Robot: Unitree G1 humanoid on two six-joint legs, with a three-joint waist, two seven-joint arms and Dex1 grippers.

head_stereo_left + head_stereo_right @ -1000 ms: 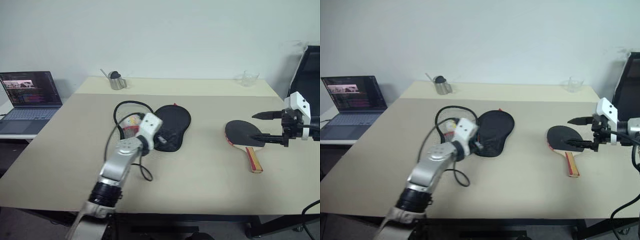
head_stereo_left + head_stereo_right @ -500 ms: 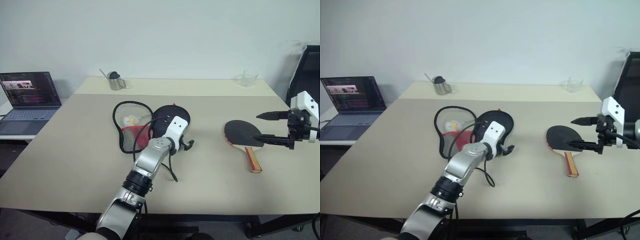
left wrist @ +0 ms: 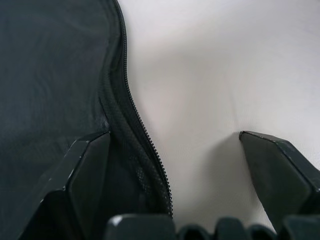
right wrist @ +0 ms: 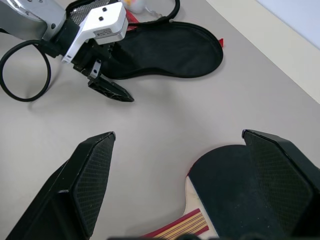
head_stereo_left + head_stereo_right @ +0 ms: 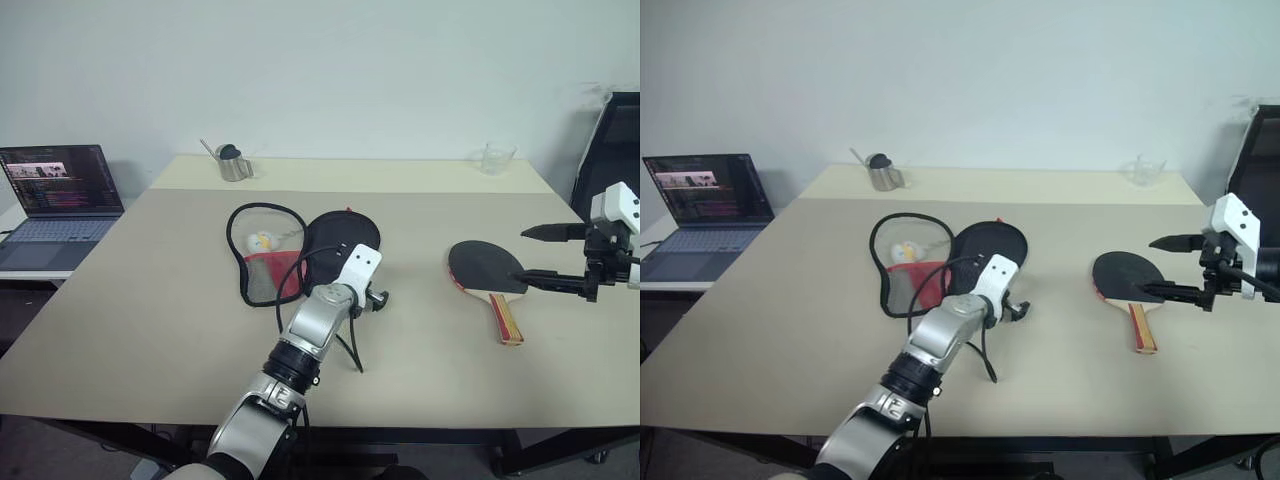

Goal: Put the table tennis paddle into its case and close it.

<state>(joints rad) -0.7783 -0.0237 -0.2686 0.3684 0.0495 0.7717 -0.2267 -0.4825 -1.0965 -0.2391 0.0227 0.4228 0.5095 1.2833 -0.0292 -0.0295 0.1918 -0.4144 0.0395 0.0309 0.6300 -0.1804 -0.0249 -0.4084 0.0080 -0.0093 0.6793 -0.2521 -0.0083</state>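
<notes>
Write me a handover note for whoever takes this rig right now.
Left hand: open, fingers astride the zipper edge of the case, nothing gripped.
Right hand: open, empty, hovering beside the table tennis paddle.
Case lies unzipped mid-table, its mesh flap folded out to the robot's left. Paddle lies flat on the table to its right, apart from it.
Done: nothing packed.
Left: pick up paddle, slide it in, zip shut.

The black-faced paddle (image 5: 487, 269) has a red-striped wooden handle; the case (image 5: 340, 240) is black with red.
</notes>
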